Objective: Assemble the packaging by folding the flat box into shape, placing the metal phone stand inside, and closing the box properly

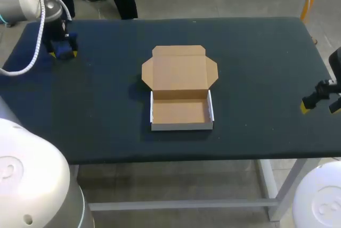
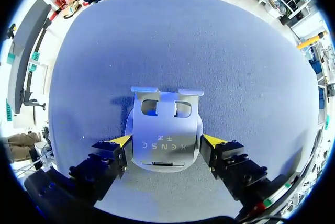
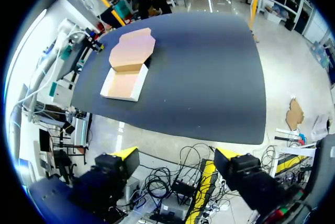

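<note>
Left tool (image 2: 166, 141) stands wide open at the worktop's (image 1: 256, 68) upper left, its yellow tips flanking the metal phone stand (image 2: 163, 130). Right tool (image 3: 175, 157), open and empty, hangs near the right edge. The folded box (image 1: 180, 112) sits mid-frame, lid open.

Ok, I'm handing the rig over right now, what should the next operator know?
Left gripper: down at the metal phone stand, which lies on the table at its far left; I can't confirm a grip.
Right gripper: open, empty, by the table's right edge.
Box: mid-table, folded into shape, lid open, nothing inside.
Done: folding.
Left: put the stand in the box, close the lid.
</note>
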Robot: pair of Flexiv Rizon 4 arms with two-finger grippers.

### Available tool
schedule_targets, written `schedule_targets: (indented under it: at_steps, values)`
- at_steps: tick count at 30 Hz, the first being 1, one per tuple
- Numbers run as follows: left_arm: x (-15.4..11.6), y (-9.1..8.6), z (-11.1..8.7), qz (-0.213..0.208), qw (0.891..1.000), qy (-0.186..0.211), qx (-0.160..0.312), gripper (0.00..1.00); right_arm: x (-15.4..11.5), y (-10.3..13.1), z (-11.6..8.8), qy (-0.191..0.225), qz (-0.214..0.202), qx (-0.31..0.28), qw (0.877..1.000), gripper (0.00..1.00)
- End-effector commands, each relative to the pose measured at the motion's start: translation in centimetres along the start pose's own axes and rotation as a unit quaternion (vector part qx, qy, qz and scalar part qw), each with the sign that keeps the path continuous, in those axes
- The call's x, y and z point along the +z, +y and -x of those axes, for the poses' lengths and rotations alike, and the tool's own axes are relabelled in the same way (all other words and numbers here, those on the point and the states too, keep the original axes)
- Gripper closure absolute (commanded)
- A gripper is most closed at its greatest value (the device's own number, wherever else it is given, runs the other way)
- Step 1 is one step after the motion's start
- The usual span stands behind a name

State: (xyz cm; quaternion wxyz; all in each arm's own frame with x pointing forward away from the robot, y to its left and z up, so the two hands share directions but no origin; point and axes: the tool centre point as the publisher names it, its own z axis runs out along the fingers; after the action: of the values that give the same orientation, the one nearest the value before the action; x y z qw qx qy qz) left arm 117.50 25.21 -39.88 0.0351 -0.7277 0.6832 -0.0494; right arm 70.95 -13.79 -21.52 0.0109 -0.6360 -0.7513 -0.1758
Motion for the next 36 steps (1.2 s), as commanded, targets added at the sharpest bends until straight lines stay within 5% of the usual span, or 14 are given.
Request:
schedule_targets:
  at_steps: [1,4,7,9,22,36]
  values:
    - [0.4,-0.8,0.1,0.007,1.000,0.000,-0.002,0.18,-0.2,0.0,-0.1,0.000,-0.002,0.000,1.000,0.00]
    - [0.5,-0.9,0.1,0.006,1.000,-0.001,-0.005,0.31,-0.2,0.0,-0.1,0.000,-0.002,0.000,1.000,0.00]
    - [0.6,-1.1,0.2,0.004,1.000,-0.005,-0.007,0.56,-0.2,0.0,-0.1,0.000,-0.002,0.000,1.000,0.00]
    - [0.6,-1.1,0.2,0.004,1.000,-0.005,-0.009,1.00,-0.2,0.0,-0.1,0.000,-0.002,0.000,1.000,0.00]
    - [-1.4,0.5,0.2,-0.042,0.999,0.007,-0.011,1.00,-0.2,0.0,-0.1,0.000,-0.002,0.000,1.000,0.00]
    - [-5.7,5.9,-2.2,-0.057,0.998,0.010,0.007,1.00,-0.1,0.2,-0.1,0.003,0.000,-0.015,1.000,0.00]
